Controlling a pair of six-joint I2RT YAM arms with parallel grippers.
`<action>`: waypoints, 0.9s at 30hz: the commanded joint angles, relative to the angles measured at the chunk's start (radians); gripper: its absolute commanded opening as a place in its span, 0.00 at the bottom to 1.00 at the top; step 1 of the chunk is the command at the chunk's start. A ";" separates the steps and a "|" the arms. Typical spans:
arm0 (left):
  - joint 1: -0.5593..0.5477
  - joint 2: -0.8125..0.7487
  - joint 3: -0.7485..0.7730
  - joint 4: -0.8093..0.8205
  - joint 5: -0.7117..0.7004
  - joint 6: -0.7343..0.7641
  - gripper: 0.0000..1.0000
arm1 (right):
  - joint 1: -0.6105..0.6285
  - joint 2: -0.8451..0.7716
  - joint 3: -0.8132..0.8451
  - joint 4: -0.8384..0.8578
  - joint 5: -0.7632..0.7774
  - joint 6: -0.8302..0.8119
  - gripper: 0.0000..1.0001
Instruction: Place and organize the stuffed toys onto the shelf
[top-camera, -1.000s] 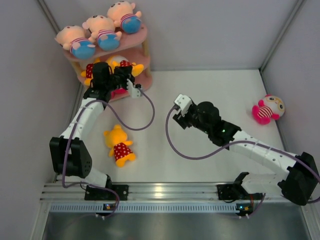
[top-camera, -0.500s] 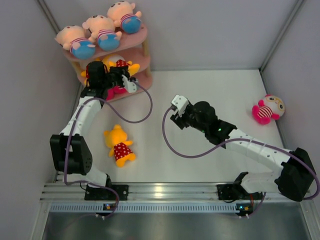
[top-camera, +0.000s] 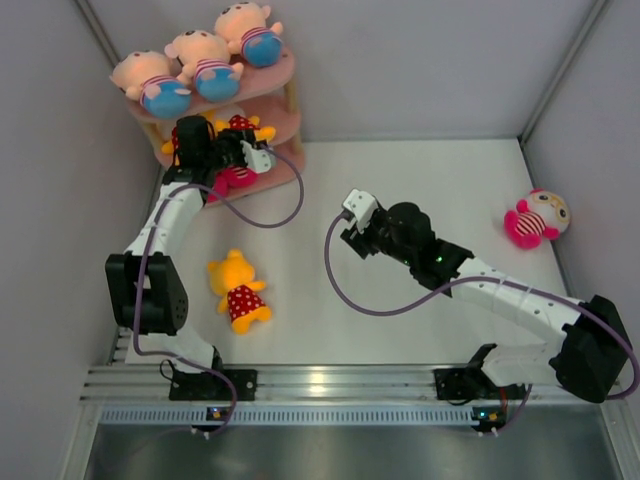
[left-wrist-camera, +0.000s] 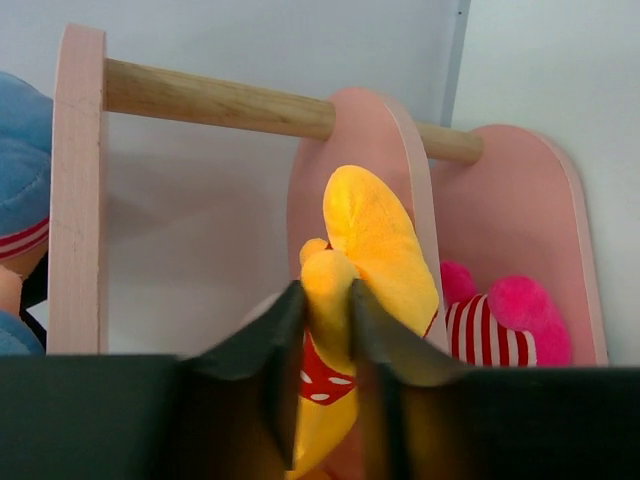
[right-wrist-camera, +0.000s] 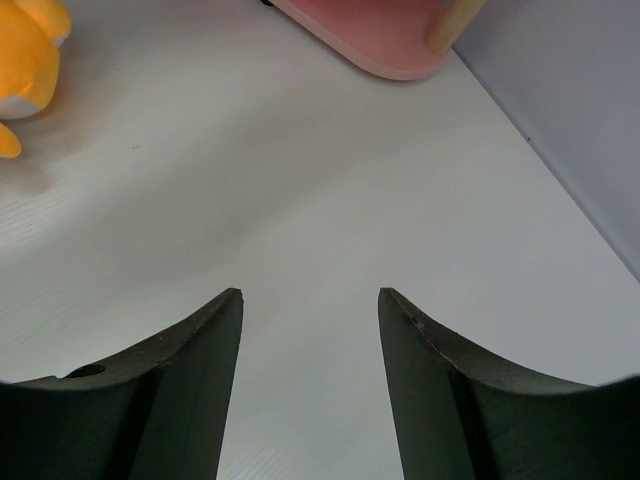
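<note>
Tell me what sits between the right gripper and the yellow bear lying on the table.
Only bare table between the right gripper and the yellow bear, per the right wrist view; the top view adds a purple cable looping beside the gripper.

My overhead camera looks down from behind me; both wrist cameras face forward, close-in, also catching the shelf (top-camera: 290, 70).
</note>
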 joint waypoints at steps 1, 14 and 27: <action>0.015 -0.047 0.000 -0.024 0.024 -0.025 0.38 | -0.014 -0.019 -0.001 0.056 -0.016 0.014 0.57; 0.007 -0.234 -0.144 -0.073 0.061 -0.009 0.75 | -0.013 -0.031 -0.018 0.070 -0.023 0.031 0.57; -0.410 -0.066 0.087 -0.133 -0.565 -0.419 0.60 | -0.013 -0.057 -0.027 0.070 -0.042 0.058 0.57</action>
